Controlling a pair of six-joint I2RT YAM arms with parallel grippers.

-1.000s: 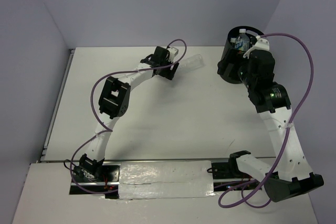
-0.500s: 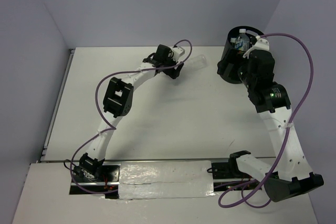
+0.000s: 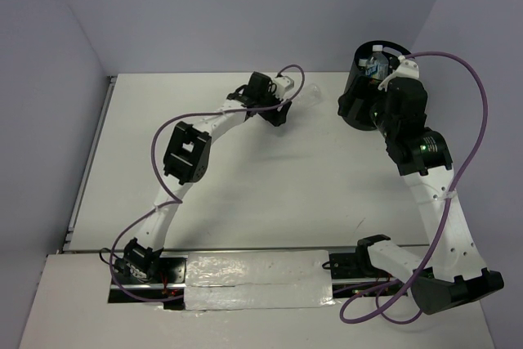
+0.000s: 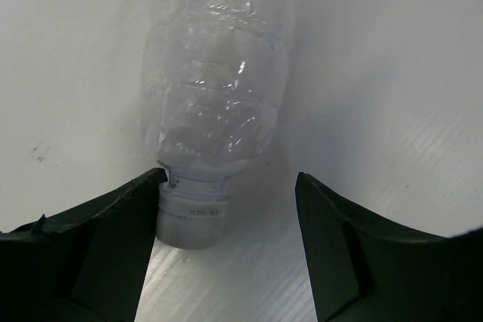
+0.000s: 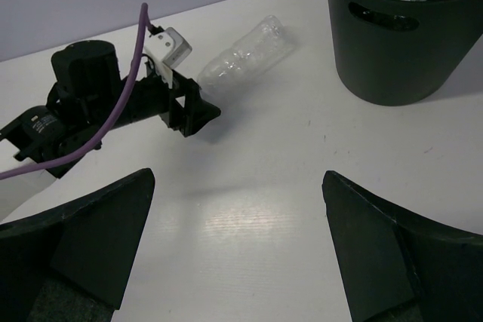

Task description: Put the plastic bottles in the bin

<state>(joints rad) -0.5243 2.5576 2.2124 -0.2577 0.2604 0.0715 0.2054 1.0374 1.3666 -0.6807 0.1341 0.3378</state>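
Observation:
A clear crinkly plastic bottle (image 4: 219, 81) lies on the white table, its white cap (image 4: 192, 216) pointing at my left gripper (image 4: 232, 179). That gripper is open and straddles the cap; its left finger (image 4: 143, 194) touches the neck, and the right finger stands well clear. From above, the bottle (image 3: 309, 91) pokes out past the left gripper (image 3: 288, 104). The black bin (image 3: 364, 79) stands at the back right with a blue-labelled bottle (image 3: 377, 63) inside. My right gripper (image 5: 238, 179) is open and empty, hovering in front of the bin (image 5: 400, 43).
The left arm (image 3: 184, 153) arcs across the middle of the table, with a purple cable (image 3: 163, 132) looping over it. Another purple cable (image 3: 478, 120) swings wide of the right arm. The table's back edge and the wall lie just behind the bottle and the bin.
My left gripper has slid right along the table onto the bottle's cap end, and its jaws have narrowed a little. The right arm and the bin have not moved.

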